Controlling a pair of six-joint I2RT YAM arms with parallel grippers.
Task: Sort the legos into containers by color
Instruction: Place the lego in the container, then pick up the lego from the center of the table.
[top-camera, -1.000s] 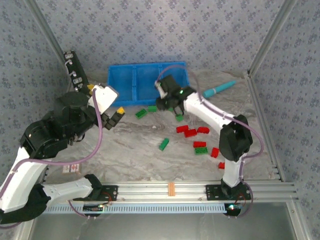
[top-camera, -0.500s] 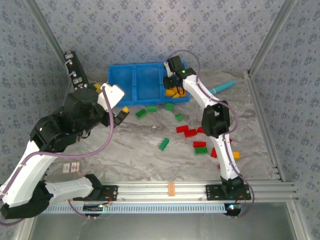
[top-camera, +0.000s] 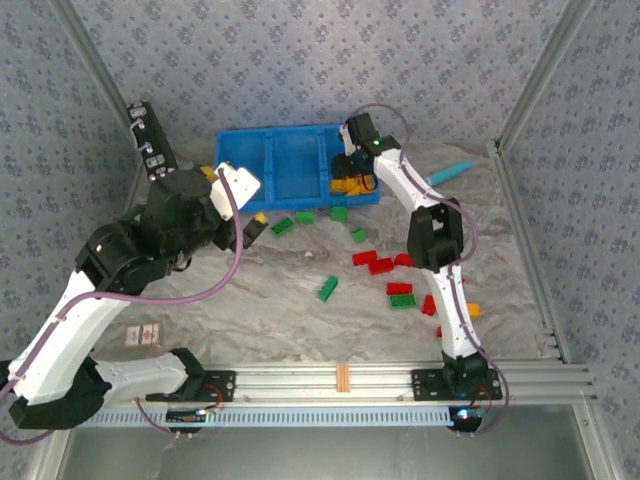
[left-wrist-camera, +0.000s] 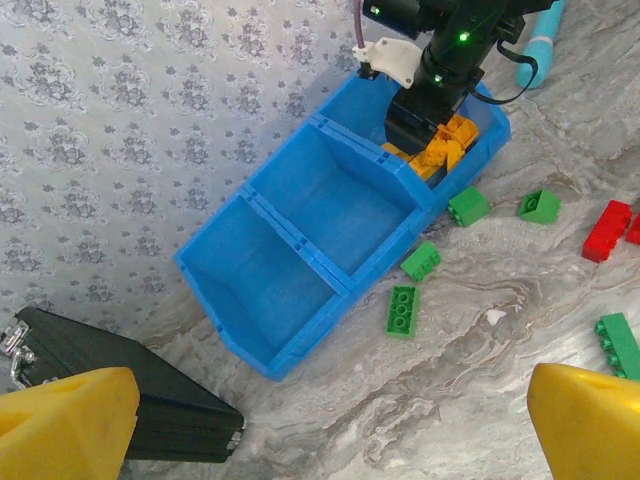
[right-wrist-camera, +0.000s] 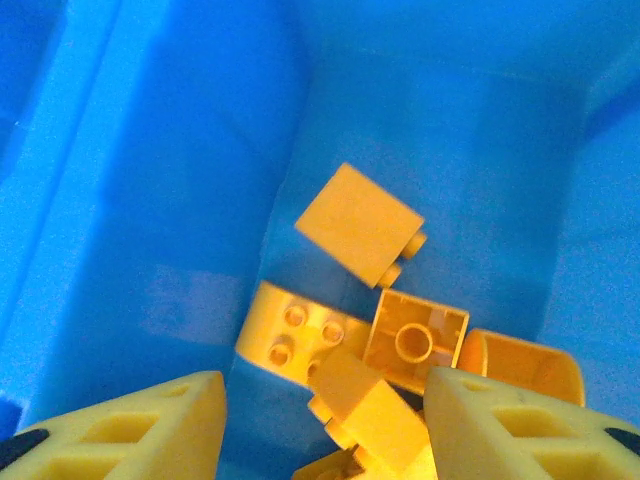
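Counter (top-camera: 260, 290) still strewn with unsorted red legos (top-camera: 378, 264) and green legos (top-camera: 327, 288); blue bin (top-camera: 295, 170) at the far edge, right-hand compartment (right-wrist-camera: 420, 110) newly reached by the right jaws from the counter, now parted with nothing between, orange-yellow legos (right-wrist-camera: 360, 225) lying beneath, one probably just dropped; left jaws wide open, empty, near the bin's front

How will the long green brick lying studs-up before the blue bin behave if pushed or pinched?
Likely rigid: the green brick looks like hard moulded plastic, so a pinch should not bend it. Lying flat on the smooth table, it would probably slide when pushed, not roll or tip. Probably light: the upturned yellow brick shows a hollow underside.
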